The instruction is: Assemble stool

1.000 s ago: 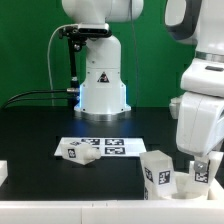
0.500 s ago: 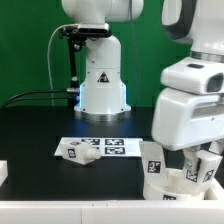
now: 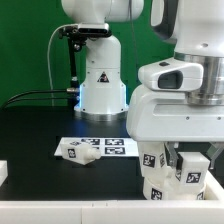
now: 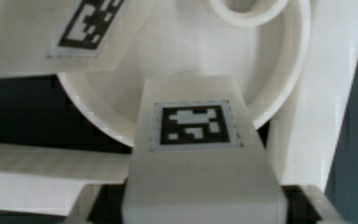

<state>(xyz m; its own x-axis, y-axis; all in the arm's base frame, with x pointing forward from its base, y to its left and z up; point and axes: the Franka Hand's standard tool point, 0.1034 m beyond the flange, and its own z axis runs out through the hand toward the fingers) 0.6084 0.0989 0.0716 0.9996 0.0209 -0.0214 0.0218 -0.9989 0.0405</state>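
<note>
clearly, the gripper [image 3: 190, 166] is seen low over the black table [image 3: 40, 130] at the exterior view's lower right, under the arm's bulky white wrist. it is closed narrowly on a chunky white leg [image 3: 192, 177] of the stool. in the wrist view this leg [image 4: 194, 125] is framed between the dark fingers [image 4: 101, 206], with its square tag turned to the camera. the round rimmed seat [image 4: 274, 70] is seen directly behind the leg, with a socket partly shown near its edge; whether leg and seat are touching cannot be told. in the exterior view the seat [image 3: 157, 184] is partly seen below the gripper. a second leg [image 3: 80, 152] is laid on its side at the marker board [image 3: 115, 147], at the exterior view's left end of it, well apart from the gripper.
</note>
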